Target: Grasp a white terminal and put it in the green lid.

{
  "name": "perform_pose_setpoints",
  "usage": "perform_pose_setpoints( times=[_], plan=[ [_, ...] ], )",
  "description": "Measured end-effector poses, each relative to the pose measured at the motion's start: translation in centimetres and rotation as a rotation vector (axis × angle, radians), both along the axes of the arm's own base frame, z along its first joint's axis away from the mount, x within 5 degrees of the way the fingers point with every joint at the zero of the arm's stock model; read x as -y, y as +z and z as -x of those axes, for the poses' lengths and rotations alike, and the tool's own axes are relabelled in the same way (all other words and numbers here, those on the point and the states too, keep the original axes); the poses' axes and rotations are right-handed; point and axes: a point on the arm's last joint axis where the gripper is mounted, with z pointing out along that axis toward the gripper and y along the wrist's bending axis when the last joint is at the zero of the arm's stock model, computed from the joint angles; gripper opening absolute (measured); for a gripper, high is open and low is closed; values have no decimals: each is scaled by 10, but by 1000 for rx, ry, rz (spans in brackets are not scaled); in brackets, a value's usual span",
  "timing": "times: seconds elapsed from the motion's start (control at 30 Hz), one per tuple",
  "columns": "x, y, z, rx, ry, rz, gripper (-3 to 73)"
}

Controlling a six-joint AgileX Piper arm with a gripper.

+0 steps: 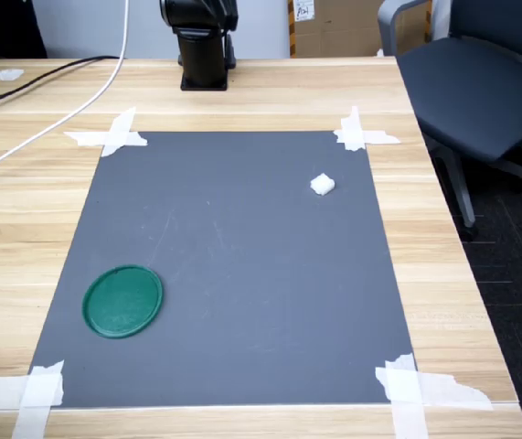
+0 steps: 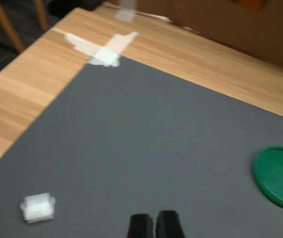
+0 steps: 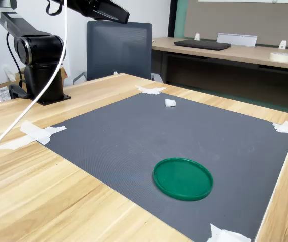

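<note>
The white terminal (image 1: 323,185) is a tiny blocky piece lying on the grey mat near its far right corner in the first exterior view; it also shows in the wrist view (image 2: 38,207) and the second exterior view (image 3: 170,103). The green lid (image 1: 122,301) lies flat and empty on the mat's near left part (image 3: 183,178) (image 2: 279,177). My gripper (image 2: 154,224) hangs high above the mat, its two black fingertips pressed together, holding nothing. It is well apart from both the terminal and the lid. The arm (image 3: 103,10) reaches out above the table's far side.
The grey mat (image 1: 242,274) is taped at its corners with white tape strips (image 1: 114,135) on a wooden table (image 1: 462,274). The arm's black base (image 1: 204,55) stands at the far edge, with a white cable (image 1: 69,114) beside it. An office chair (image 1: 480,82) stands off the table's right side.
</note>
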Motion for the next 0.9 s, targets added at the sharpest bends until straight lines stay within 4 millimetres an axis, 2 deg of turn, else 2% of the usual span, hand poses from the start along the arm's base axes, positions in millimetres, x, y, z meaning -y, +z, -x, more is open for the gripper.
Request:
perform_pose_setpoints(
  times=[0.17, 0.43, 0.57, 0.7, 0.9],
  plan=[
    [-6, 9, -8, -22, 73, 26, -29],
    [-14, 40, -24, -6, 151, 67, -29],
    [-19, 49, -30, -39, 182, 58, -29],
    [-24, 48, -36, -149, 221, 64, -29],
    [-24, 33, -50, -296, 220, 152, -29]
  ],
)
